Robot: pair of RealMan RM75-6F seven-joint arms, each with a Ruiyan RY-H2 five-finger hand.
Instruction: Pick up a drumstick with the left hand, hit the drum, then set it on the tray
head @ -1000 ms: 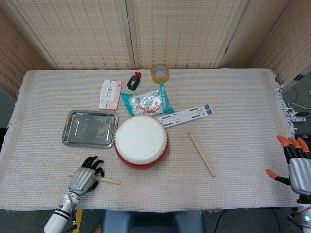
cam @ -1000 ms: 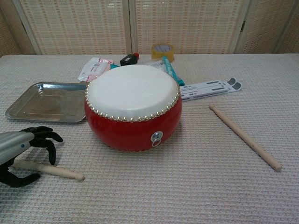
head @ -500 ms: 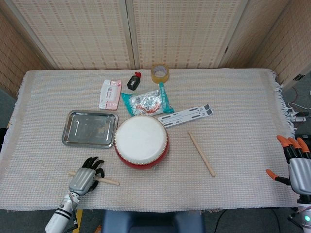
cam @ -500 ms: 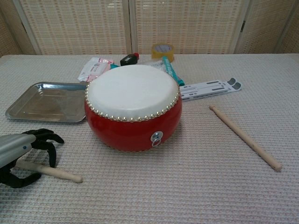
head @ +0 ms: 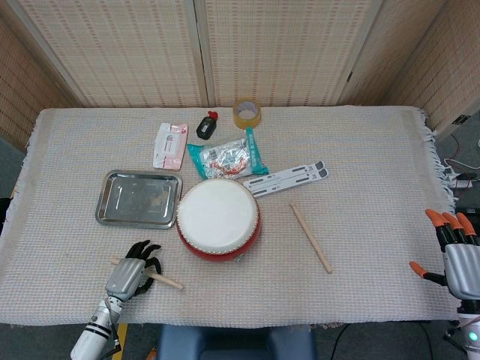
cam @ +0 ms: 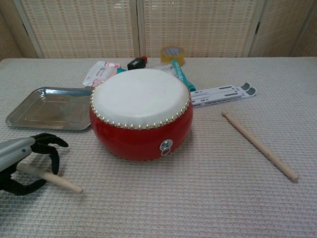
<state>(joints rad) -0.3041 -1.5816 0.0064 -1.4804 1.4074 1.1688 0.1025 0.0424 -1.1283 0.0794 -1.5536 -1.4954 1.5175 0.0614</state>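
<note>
Curling its dark fingers around a drumstick (cam: 49, 177), the robot's left hand (cam: 22, 161) has tipped the stick's near end up off the cloth since a second ago, a sign the pickup is under way. The red drum (cam: 141, 119) sits just right of the hand, the tray (cam: 29, 116) behind it. The right hand (head: 454, 251) rests spread, far off.

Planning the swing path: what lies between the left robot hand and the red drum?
Only bare woven cloth between left robot hand and red drum, per chest view.
</note>
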